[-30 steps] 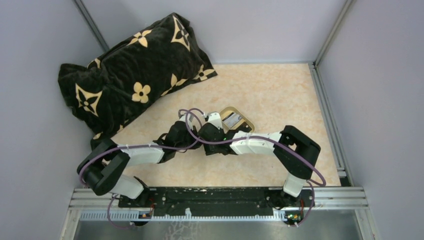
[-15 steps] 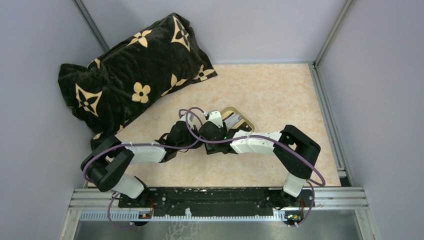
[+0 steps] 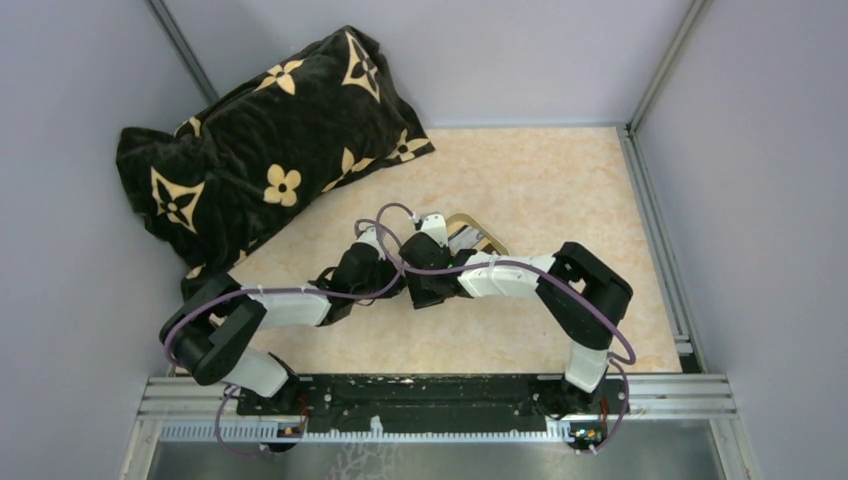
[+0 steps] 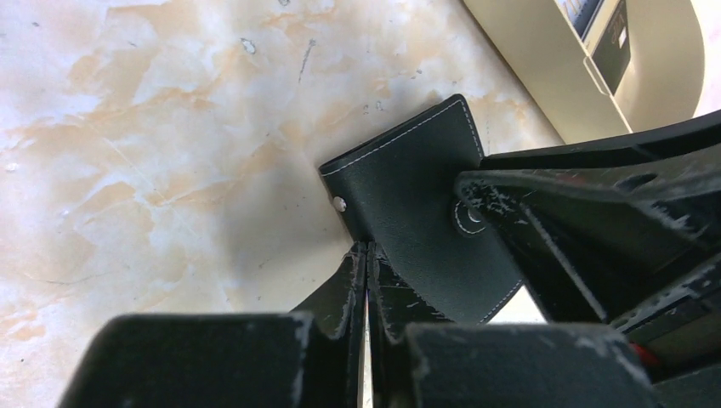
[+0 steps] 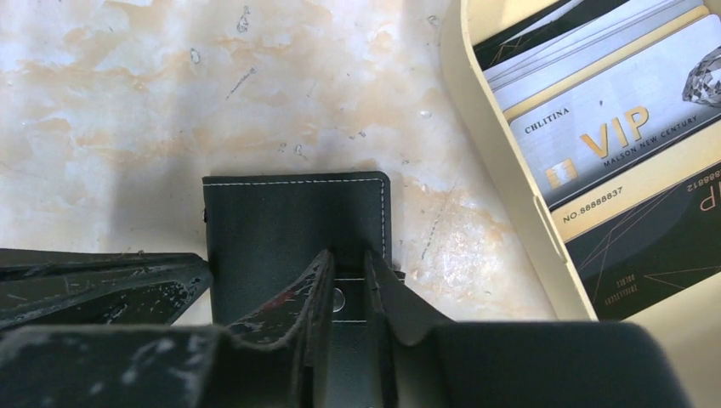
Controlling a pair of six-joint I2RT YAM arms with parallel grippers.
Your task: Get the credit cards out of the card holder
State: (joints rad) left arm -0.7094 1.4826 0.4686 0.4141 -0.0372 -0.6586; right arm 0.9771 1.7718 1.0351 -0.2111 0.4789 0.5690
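Robotics laboratory: a walled bench cell is housing a two-arm rig.

Plain grey partition walls [image 3: 70, 250] are closing in the marble-patterned table [image 3: 560, 180] on its left, far and right sides. Aluminium framing posts [image 3: 659, 65] are rising from the table's far corners. A metal mounting rail [image 3: 680, 400] is running along the table's near edge, carrying two white-and-black robot arms [image 3: 290, 305] that are trailing purple cables [image 3: 600, 320] over the tabletop.

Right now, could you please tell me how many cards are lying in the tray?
3 at least, all in the tray: a silver VIP card in the middle, a black card beside it, and pale card edges on its other side. Others may be hidden underneath.
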